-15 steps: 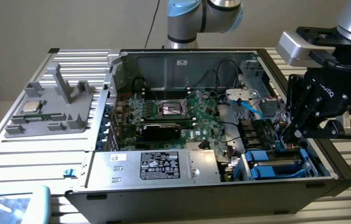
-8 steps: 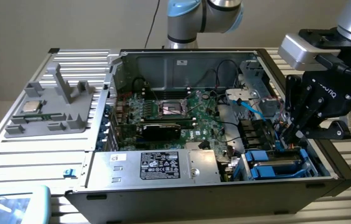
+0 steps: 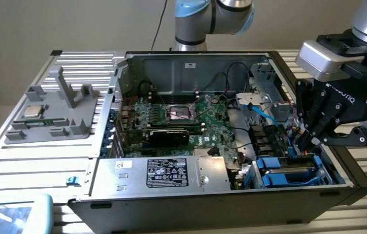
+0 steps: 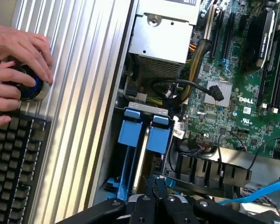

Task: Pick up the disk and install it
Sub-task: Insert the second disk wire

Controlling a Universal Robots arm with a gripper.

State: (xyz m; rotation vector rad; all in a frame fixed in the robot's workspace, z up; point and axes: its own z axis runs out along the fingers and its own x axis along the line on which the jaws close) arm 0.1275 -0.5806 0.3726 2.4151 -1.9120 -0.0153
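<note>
The disk (image 3: pixel 286 171), framed in bright blue plastic, stands on edge in the drive bay at the front corner of the open computer case, on the exterior view's right. In the wrist view its blue end tabs (image 4: pixel 144 134) sit side by side in the bay slot. My gripper (image 3: pixel 311 142) hangs just above the far end of that bay, jaws together. In the wrist view the black fingertips (image 4: pixel 157 185) meet right over the blue frame's near end. I cannot tell whether they touch it.
A silver box with a black label (image 3: pixel 167 173) lies beside the bay, with the motherboard (image 3: pixel 183 117) behind it. A blue cable (image 3: pixel 261 113) runs near the gripper. A grey fixture holding a chip (image 3: pixel 33 111) sits outside the case. A person's hand (image 4: pixel 18 56) rests on a knob by a keyboard (image 4: pixel 14 163).
</note>
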